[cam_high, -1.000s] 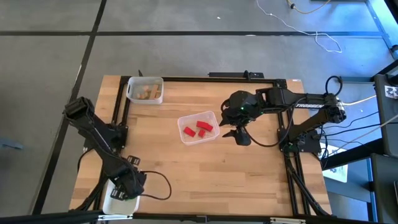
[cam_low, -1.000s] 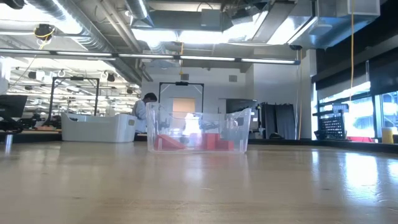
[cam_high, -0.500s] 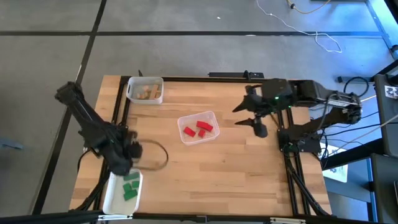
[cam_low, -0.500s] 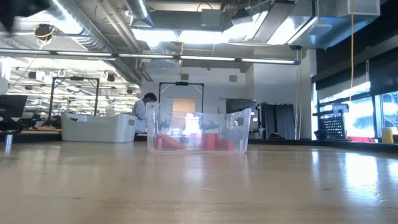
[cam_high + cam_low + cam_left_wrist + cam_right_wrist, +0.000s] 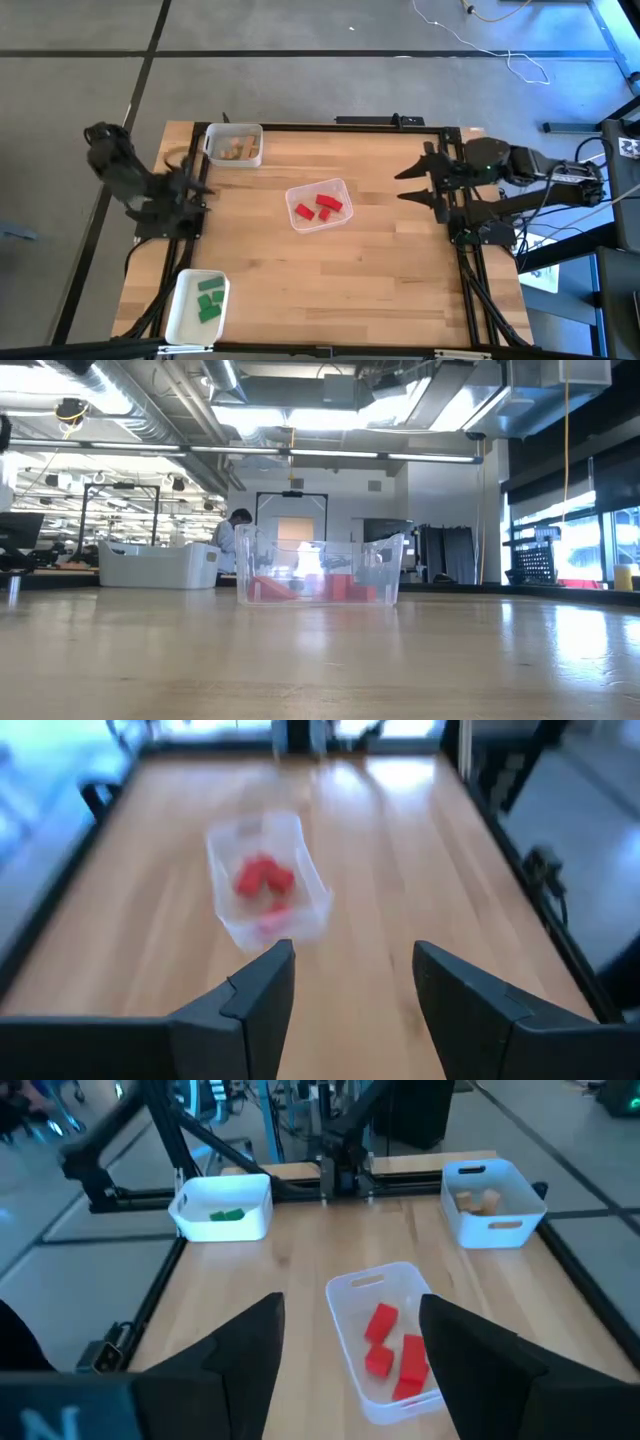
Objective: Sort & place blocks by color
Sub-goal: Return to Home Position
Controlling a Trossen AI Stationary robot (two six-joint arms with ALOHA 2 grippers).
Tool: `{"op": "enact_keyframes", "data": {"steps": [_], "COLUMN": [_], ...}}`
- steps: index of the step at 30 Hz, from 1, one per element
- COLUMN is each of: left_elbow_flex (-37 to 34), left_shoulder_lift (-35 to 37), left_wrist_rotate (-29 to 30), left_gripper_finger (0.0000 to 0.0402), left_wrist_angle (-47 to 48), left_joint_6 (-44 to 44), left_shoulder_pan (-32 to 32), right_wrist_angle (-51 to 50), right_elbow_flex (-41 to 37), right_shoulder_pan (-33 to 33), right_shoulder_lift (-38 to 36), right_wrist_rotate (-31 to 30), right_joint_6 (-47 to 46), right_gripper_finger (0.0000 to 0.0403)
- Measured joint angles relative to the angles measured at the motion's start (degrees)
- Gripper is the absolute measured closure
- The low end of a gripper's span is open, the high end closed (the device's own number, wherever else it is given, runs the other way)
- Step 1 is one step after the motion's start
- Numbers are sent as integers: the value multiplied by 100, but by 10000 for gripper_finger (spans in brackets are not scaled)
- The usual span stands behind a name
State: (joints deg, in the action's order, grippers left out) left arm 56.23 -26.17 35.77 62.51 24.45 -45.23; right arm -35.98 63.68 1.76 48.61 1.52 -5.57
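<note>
The left claw has left the white tray at the bottom left corner of the high view. It is now drawn back to the left edge of the surface, so the green blocks in that tray show. The right claw has moved away from the clear tray to the right edge.

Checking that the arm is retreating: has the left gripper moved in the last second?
Yes. In the high view the left gripper has moved away from above the white tray, toward the tray of tan blocks.
</note>
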Motion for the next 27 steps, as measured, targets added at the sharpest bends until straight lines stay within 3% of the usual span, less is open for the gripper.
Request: {"op": "enact_keyframes", "data": {"steps": [6,14,19,22,27], "left_elbow_flex": [0,4,34,-76,-503], "left_shoulder_lift": [1298,2568,2592,2589,2590], "left_wrist_rotate": [-14,-587,-980,-1308,-1344], "left_gripper_finger": [207,207,207,207,207], "left_wrist_angle": [-457,-763,-882,-1155,-1807], "left_joint_6": [-1137,-1881,-2393,-2614,-2807], "left_shoulder_pan": [0,0,-15,-72,-131], "right_wrist_angle": [530,710,1021,1561,2803], "right_elbow_flex": [-864,-1597,-2158,-2644,-3561], "right_shoulder_pan": [-4,-4,-4,-4,-4], "right_shoulder_lift": [-850,-2033,-2687,-3038,-3454], "right_wrist_rotate": [-2,-307,-300,-298,-141], "right_joint_6": [-81,-480,-623,-624,-316], "right_gripper_finger": [169,169,169,171,182]}}
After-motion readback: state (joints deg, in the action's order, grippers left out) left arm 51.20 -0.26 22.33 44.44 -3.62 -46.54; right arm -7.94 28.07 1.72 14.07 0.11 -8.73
